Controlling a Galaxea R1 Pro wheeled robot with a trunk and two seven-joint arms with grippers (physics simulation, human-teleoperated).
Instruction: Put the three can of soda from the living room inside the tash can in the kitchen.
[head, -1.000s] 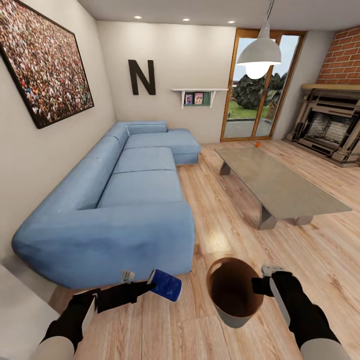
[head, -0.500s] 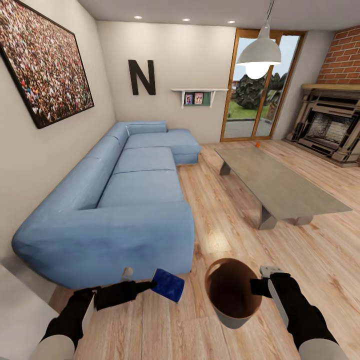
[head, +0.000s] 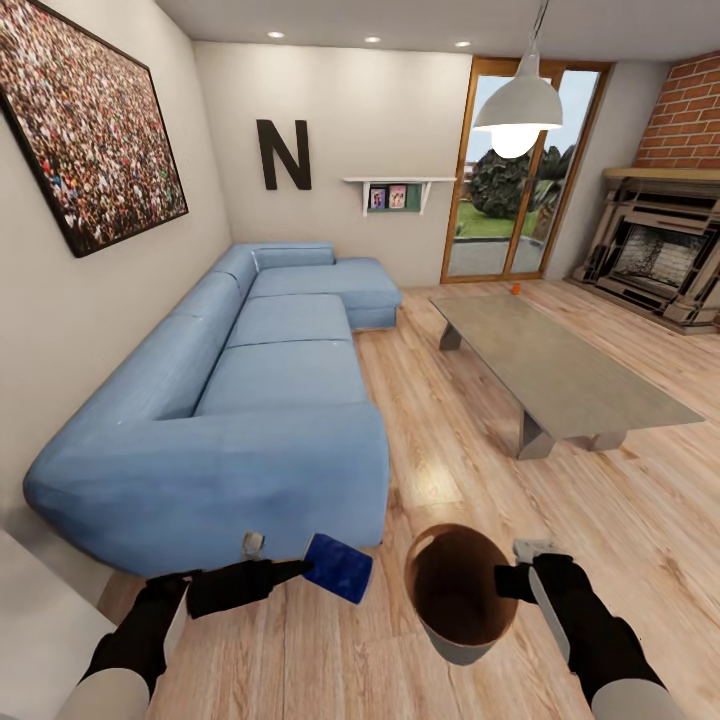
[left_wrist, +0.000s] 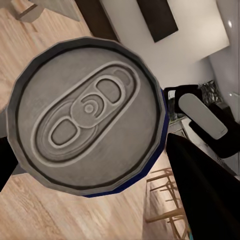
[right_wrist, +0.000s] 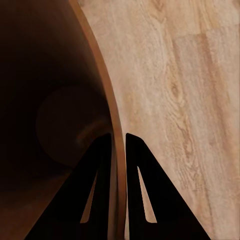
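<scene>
We judge the step in hand to be dropping the dark blue soda can (head: 338, 568) into the trash can (head: 455, 645), both carried above the wood floor near the sofa (head: 250, 400) end. The left hand (head: 278, 549) is clenched on the can, arm low and reaching inward; the right hand (head: 521, 564) pinches the bin's rim (wall between its fingers (right_wrist: 140, 175)). Next the can must travel over the opening, then be released.

Home living room: sofa (head: 250, 400), fireplace (head: 655, 255).
</scene>
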